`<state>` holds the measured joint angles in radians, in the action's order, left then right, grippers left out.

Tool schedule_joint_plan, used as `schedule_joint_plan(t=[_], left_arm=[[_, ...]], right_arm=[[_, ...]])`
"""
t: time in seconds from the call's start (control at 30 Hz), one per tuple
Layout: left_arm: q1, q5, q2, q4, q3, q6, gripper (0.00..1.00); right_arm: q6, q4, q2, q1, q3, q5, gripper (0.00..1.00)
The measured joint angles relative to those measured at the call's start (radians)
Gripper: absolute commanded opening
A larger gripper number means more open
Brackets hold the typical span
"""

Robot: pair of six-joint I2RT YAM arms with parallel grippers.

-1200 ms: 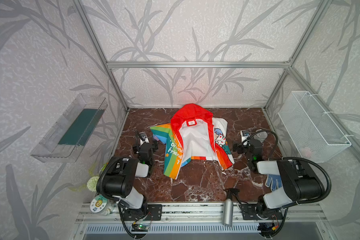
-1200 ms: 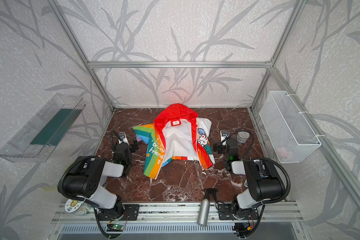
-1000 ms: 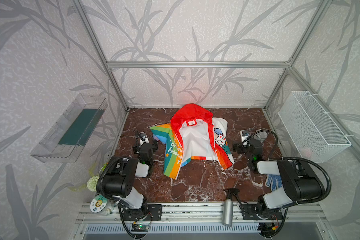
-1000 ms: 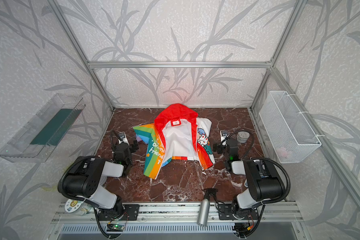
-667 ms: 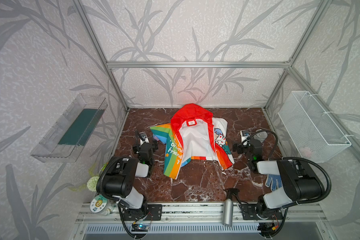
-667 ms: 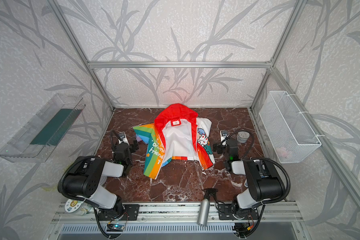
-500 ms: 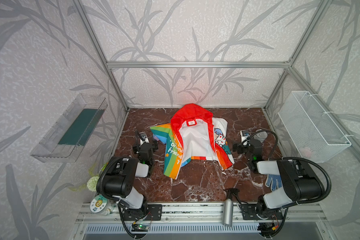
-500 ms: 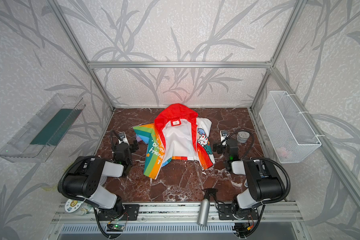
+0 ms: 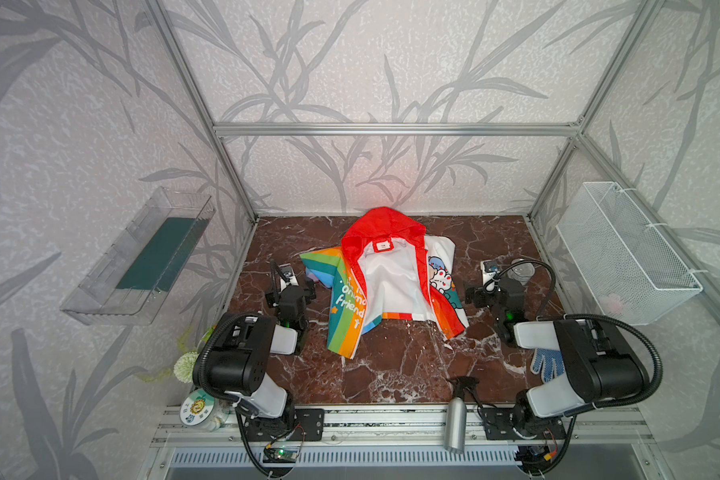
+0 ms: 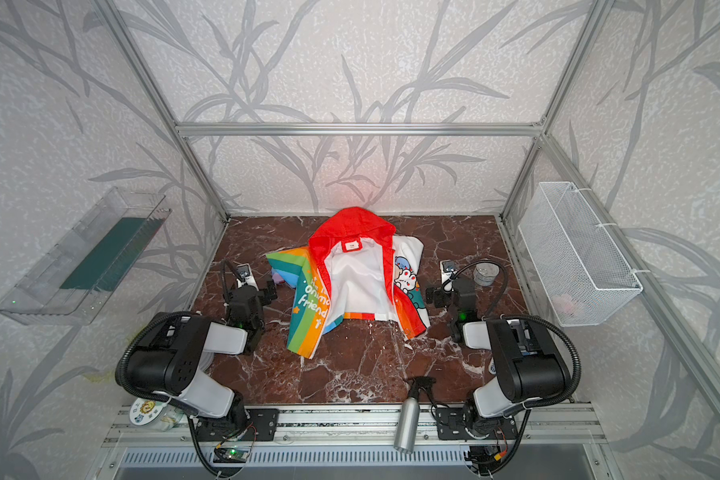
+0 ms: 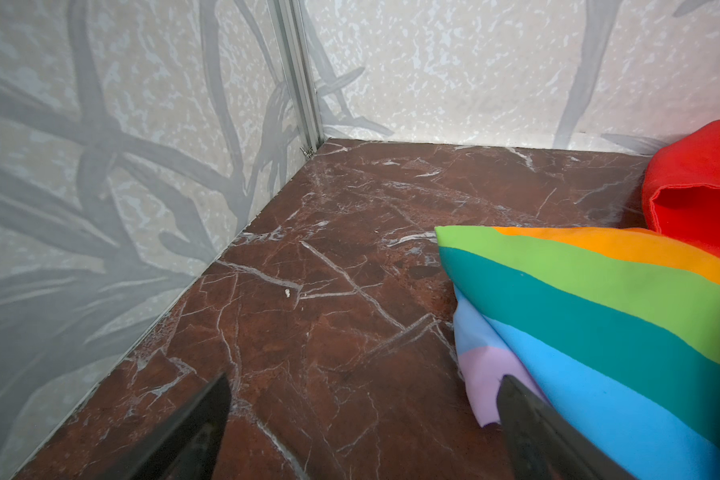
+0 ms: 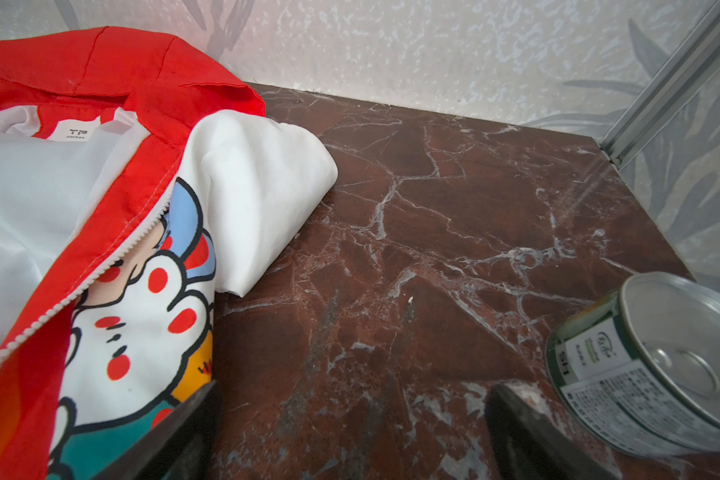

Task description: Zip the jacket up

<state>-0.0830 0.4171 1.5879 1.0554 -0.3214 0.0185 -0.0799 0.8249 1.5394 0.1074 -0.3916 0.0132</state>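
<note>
The jacket (image 9: 387, 282) (image 10: 354, 286) lies open on the brown marble table, red hood toward the back wall and white lining showing. Its rainbow panel with white lettering (image 9: 344, 303) is on the left, the cartoon panel (image 9: 439, 274) on the right. My left gripper (image 9: 290, 291) (image 10: 248, 293) hovers above the table, left of the rainbow sleeve (image 11: 599, 316), open and empty (image 11: 364, 378), one finger right beside the sleeve's end. My right gripper (image 9: 493, 291) (image 10: 452, 291) sits right of the jacket, open over bare table (image 12: 354, 386). White zipper teeth (image 12: 113, 257) run along the red trim.
A tin can (image 12: 661, 365) (image 9: 522, 272) lies just right of the right gripper. A metal spray bottle (image 9: 456, 415) sits at the front edge and a blue dotted glove (image 9: 545, 363) beside the right arm. A wire basket (image 9: 624, 253) and a clear tray (image 9: 142, 257) hang on the side walls.
</note>
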Motion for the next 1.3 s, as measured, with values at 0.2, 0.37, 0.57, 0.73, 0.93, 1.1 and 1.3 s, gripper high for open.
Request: schedule_joint_plan(t=[0.2,0.37,0.57,0.73,0.93,1.1,1.3], left_arm=[[-0.013,0.018,-0.011,0.018,0.010,-0.001,0.99],[-0.032,0.065,-0.026,-0.009,0.005,-0.011,0.99],[-0.081,0.081,-0.301,-0.356,-0.138,-0.070,0.99],[-0.089,-0.068,-0.473,-0.763,-0.345,0.016,0.99],[-0.211,-0.349,-0.506,-1.091,-0.518,0.304,0.87],[-0.392,-0.561,-0.367,-1.120,-0.525,0.558,0.84],[-0.601,-0.612,-0.172,-1.162,-0.576,0.661,0.78]], right_arm=[[-0.006,0.000,0.000,-0.007,0.000,-0.030,0.99],[0.001,0.000,0.000,-0.016,0.000,-0.035,0.99],[0.003,-0.193,-0.138,-0.008,-0.026,-0.042,0.99],[0.126,-0.658,-0.423,0.024,-0.272,-0.014,0.99],[0.394,-1.071,-0.563,0.085,-0.408,-0.080,0.99],[0.596,-1.171,-0.569,0.139,-0.222,-0.175,0.99],[0.701,-1.223,-0.567,0.138,-0.148,-0.202,0.99]])
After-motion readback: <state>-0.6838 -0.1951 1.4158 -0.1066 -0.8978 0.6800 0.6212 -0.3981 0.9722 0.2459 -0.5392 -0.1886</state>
